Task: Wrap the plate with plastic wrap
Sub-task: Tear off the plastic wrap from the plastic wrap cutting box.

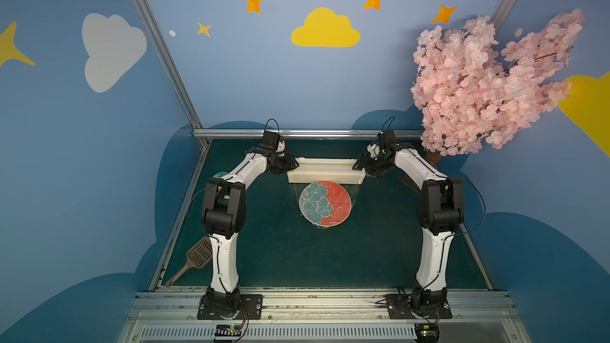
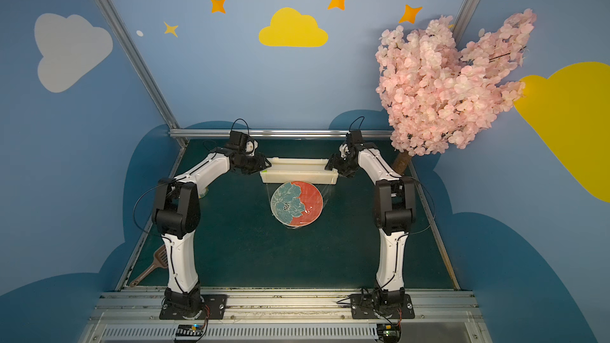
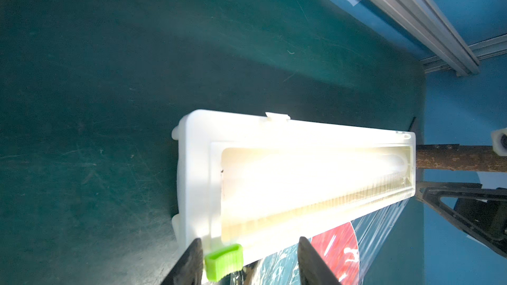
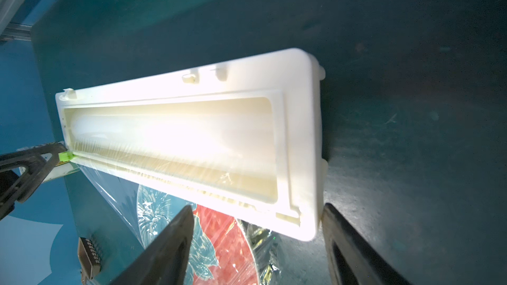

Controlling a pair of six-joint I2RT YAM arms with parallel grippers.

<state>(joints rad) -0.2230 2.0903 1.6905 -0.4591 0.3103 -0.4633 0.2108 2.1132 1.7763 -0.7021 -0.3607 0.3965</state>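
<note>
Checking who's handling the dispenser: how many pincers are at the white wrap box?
2. The left pincer is at the green slider end of the dispenser box, jaws open astride the slider; the right pincer is at the opposite end, jaws open. Neither is hidden.

The plate (image 1: 324, 204) is in full view from above, the scoop (image 1: 197, 255) partly hidden by the left arm (image 1: 227, 259).

Brown scoop (image 1: 198, 256) near-left on green mat (image 1: 297, 259); pink blossom tree (image 1: 488, 84) far-right; poss. a jar (image 1: 219, 175) at left, mostly hidden.
</note>
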